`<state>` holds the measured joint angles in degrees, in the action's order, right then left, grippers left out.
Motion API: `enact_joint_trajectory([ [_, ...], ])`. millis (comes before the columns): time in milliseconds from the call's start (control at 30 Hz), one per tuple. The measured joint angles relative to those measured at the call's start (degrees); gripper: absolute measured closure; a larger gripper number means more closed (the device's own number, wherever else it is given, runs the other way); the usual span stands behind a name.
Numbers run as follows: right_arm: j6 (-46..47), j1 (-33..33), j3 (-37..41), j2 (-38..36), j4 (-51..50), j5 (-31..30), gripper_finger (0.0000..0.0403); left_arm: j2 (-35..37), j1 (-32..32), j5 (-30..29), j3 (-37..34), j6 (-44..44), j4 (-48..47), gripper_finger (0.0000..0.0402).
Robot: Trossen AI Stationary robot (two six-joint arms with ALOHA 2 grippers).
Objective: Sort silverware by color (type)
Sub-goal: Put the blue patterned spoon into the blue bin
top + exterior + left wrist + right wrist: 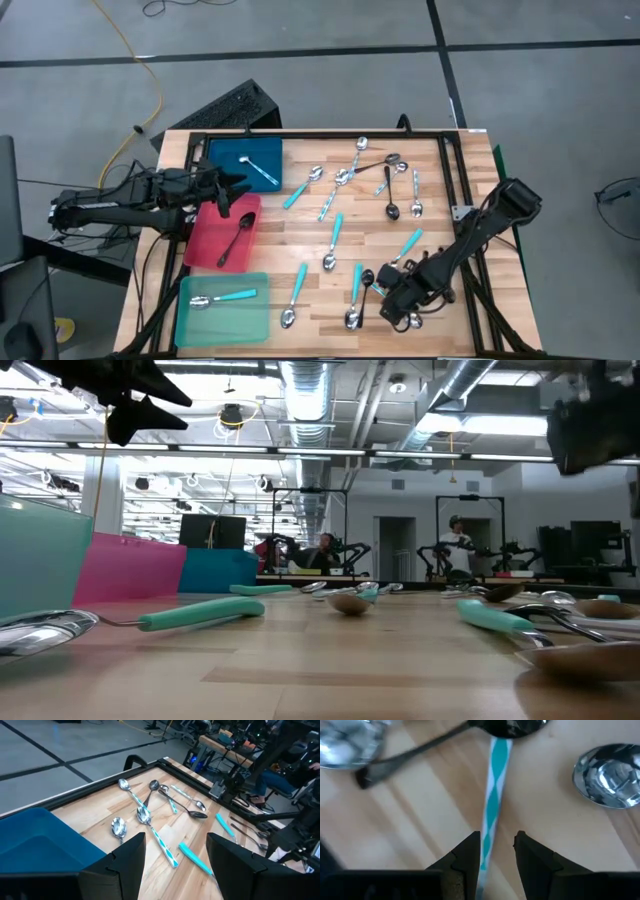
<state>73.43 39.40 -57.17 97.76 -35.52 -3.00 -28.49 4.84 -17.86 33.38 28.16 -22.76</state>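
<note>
Spoons lie scattered over the wooden table: turquoise-handled ones, shiny silver ones and black ones. My right gripper is low over the near right cluster. In the right wrist view it is open, one finger on either side of a turquoise-and-white striped handle lying flat. A black spoon bowl sits at that handle's far end. My left gripper hovers open between the blue and red trays, and in its wrist view it holds nothing.
The blue tray holds a silver spoon, the red tray a black spoon, and the teal tray a turquoise-handled spoon. A dark frame borders the table's far and right sides. Silver bowls lie close beside my right fingers.
</note>
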Motion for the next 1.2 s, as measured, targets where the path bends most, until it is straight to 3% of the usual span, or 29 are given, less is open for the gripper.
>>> enact_joint_trajectory([
  [233,-0.46,0.31,-0.16,2.81,0.82,3.04,0.026,0.02,0.0,-0.1,0.01,0.51,-0.88,0.0207],
  [1200,1.63,5.6,0.07,0.08,-5.5,2.46,0.026,0.0,0.02,-0.42,0.01,0.03,-1.36,0.0207],
])
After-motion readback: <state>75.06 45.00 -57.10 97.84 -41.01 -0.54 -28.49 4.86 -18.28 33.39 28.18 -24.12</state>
